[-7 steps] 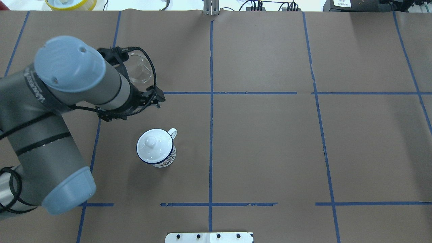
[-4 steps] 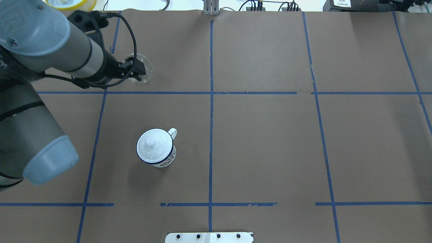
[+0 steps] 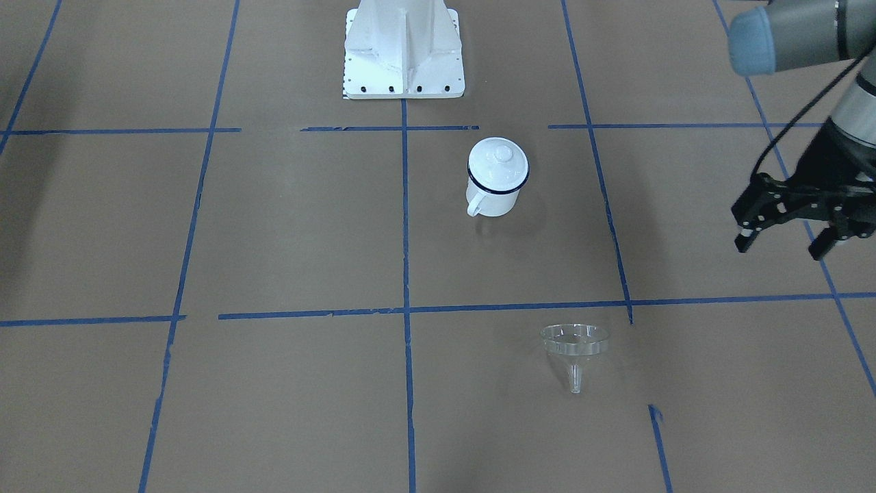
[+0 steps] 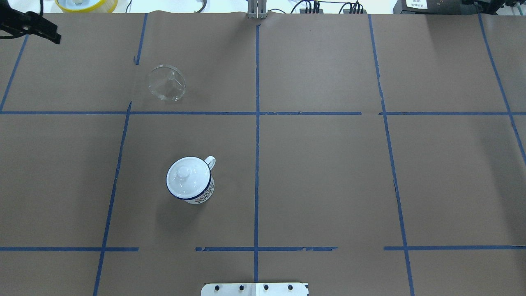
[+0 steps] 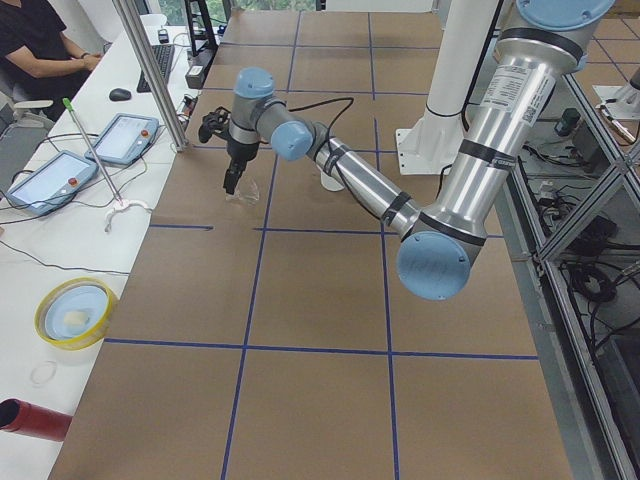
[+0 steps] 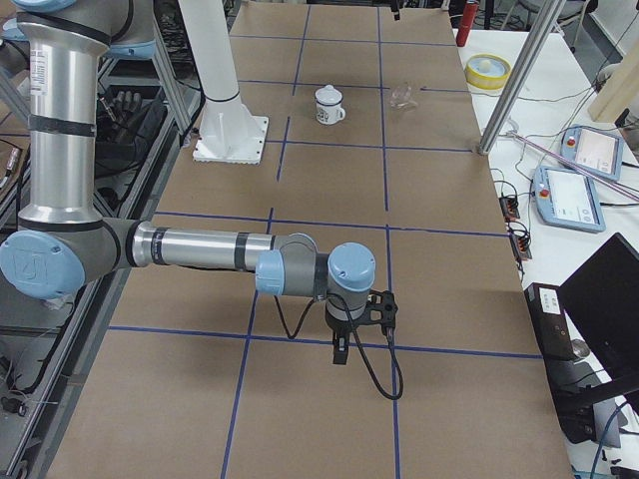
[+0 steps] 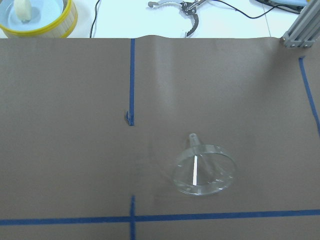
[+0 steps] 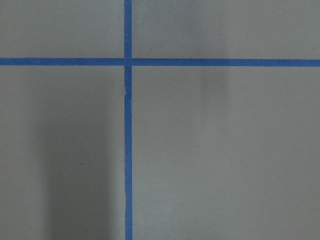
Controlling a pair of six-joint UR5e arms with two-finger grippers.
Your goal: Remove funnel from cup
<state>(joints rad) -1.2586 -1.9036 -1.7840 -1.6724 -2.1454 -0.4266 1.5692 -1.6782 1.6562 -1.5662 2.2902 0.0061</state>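
The clear funnel [image 4: 166, 83] lies on its side on the brown paper, apart from the cup; it also shows in the front view [image 3: 574, 346] and the left wrist view [image 7: 202, 167]. The cup [image 4: 190, 179], a white mug with a dark blue rim, stands upright with a white knobbed lid [image 4: 183, 174] on it, also in the front view [image 3: 497, 178]. My left gripper [image 3: 781, 246] is open and empty, raised well to the side of the funnel; part of it shows at the overhead view's top left [image 4: 37, 28]. My right gripper [image 6: 339, 349] hangs over bare paper far from both; it is open and empty.
The white robot base plate [image 3: 404, 61] stands behind the mug. A yellow-rimmed round container [image 4: 86, 4] sits beyond the table's far edge, near an aluminium post [image 4: 257, 10]. Blue tape lines cross the paper. An operator [image 5: 40, 50] sits at the side desk.
My left gripper has left the funnel and swung away to the far left corner. The funnel stays lying on the paper. The mug has not moved.
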